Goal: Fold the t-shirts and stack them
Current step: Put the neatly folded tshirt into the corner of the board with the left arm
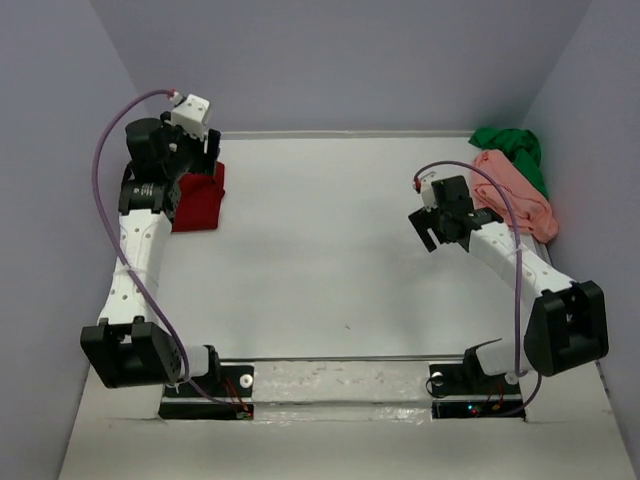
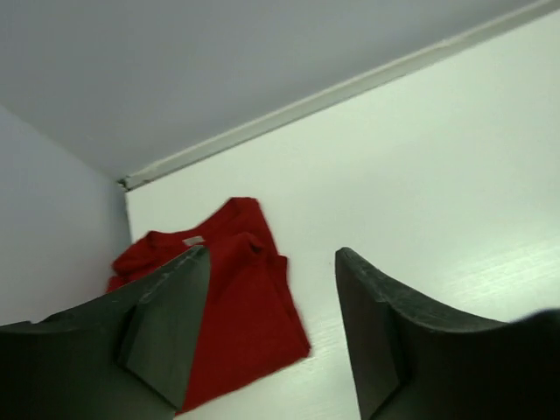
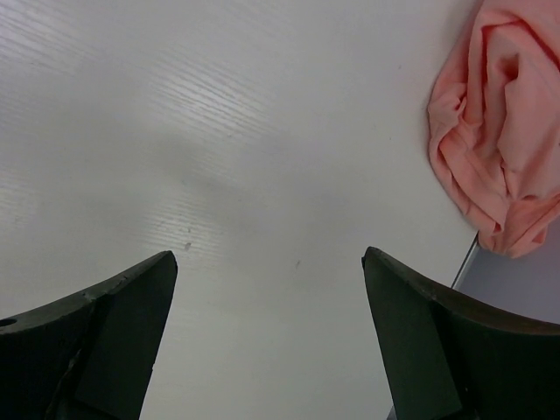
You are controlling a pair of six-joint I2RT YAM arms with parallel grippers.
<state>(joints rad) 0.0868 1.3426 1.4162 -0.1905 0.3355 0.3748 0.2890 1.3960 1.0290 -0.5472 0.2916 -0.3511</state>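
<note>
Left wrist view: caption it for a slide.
Open, empty left hand above the folded dark red t-shirt on the table.

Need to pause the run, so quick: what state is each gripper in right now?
Left gripper: open, empty, by the folded dark red t-shirt.
Right gripper: open, empty, above the table, near the salmon pink t-shirt.

Left arm (image 1: 135,255), right arm (image 1: 500,250): white links, bulky black joint housings. Purple cable (image 1: 97,165) loops along each arm. White camera block (image 1: 190,108) at left wrist. Black base plates (image 1: 205,395), small red lights. Left end effector (image 2: 273,254), right end effector (image 3: 269,255): dark grey wedge-shaped fingers (image 2: 166,324), matte.
</note>
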